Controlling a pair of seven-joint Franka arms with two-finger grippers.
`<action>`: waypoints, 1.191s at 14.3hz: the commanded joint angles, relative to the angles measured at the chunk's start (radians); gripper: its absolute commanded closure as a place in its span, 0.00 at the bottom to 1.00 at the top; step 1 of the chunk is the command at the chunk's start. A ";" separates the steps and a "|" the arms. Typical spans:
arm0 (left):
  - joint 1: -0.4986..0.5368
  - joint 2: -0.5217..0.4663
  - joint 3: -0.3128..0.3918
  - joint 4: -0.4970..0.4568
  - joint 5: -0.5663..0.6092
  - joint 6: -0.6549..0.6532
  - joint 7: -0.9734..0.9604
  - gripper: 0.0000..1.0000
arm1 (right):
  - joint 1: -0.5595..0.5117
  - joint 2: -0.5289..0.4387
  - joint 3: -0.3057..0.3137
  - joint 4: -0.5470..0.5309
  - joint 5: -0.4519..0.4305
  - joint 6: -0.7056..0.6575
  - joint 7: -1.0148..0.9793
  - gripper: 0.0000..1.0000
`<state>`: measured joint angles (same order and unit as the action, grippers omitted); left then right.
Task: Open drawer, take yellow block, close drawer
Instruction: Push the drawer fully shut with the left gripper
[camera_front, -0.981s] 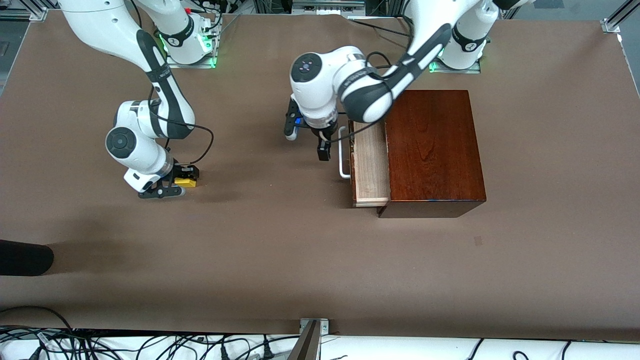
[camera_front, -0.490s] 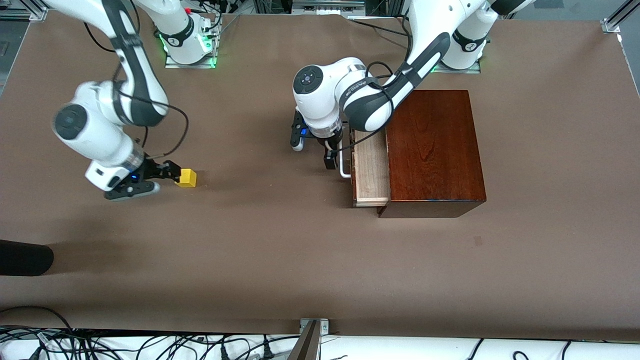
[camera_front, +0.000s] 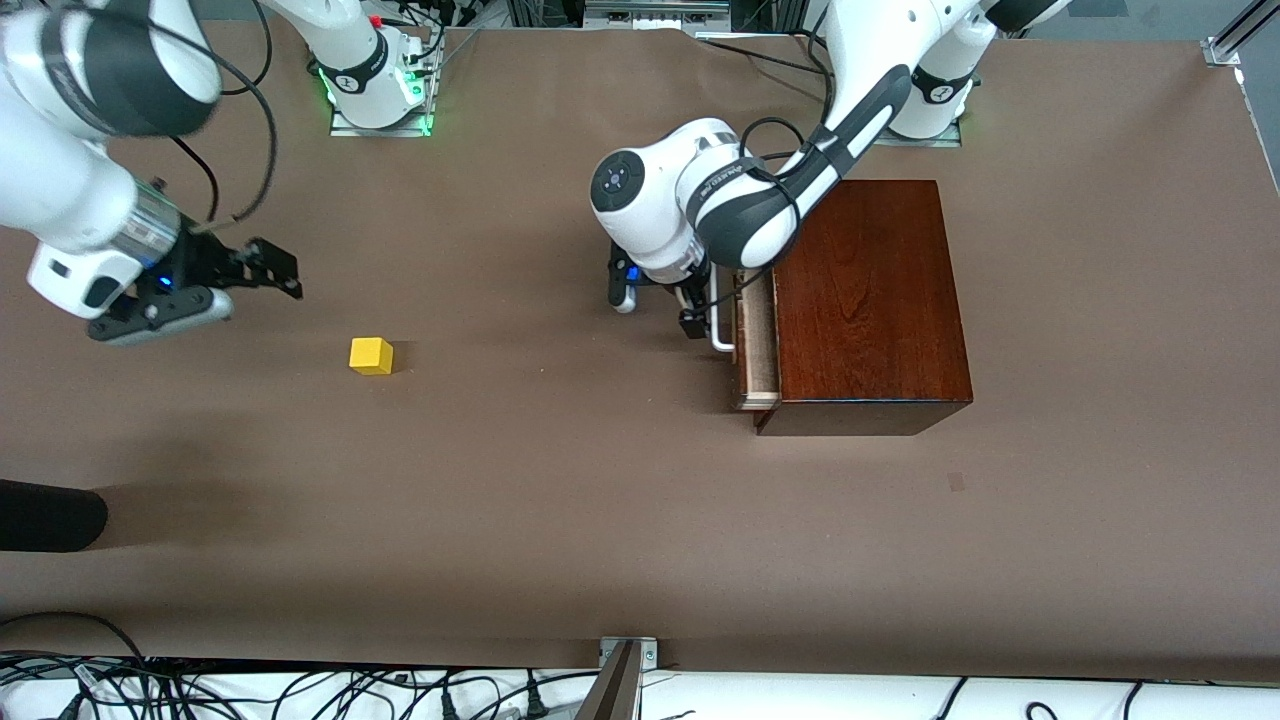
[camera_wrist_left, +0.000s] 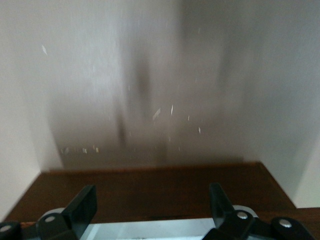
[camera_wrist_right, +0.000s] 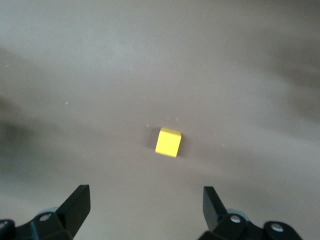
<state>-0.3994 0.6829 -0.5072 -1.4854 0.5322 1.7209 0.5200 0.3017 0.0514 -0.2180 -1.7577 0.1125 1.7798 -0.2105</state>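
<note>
Both end effectors are mine, so I take them in turn. My right end effector (camera_front: 262, 268) hangs in the air over the desk (camera_front: 560, 520) toward the right arm's end, its fingers (camera_wrist_right: 76, 202) spread wide and holding nothing. The yellow block (camera_front: 371, 355) sits alone on the desk, well apart from that end effector — the right wrist view shows it lying flat on the brown surface. My left end effector (camera_front: 702, 322) is at the white handle (camera_front: 719, 330) of the drawer (camera_front: 757, 350), its fingers (camera_wrist_left: 84, 207) standing apart beside the handle; whether they touch it I cannot tell, the wrist view being blurred. The drawer juts only a little way out of the wooden box (camera_front: 868, 305), a narrow strip of its pale inside showing.
</note>
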 joint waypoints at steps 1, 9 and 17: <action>0.040 -0.028 0.001 -0.001 0.008 -0.070 0.014 0.00 | -0.021 0.002 0.006 0.145 -0.005 -0.162 -0.023 0.00; 0.083 -0.051 -0.030 0.007 -0.042 -0.064 0.009 0.00 | -0.010 -0.016 0.017 0.239 -0.074 -0.220 -0.006 0.00; 0.321 -0.377 -0.036 -0.001 -0.403 -0.162 -0.009 0.00 | -0.018 -0.002 -0.011 0.257 -0.097 -0.224 0.002 0.00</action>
<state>-0.1887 0.3786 -0.5360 -1.4551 0.1828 1.5932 0.5076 0.2913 0.0440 -0.2319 -1.5298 0.0271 1.5767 -0.2114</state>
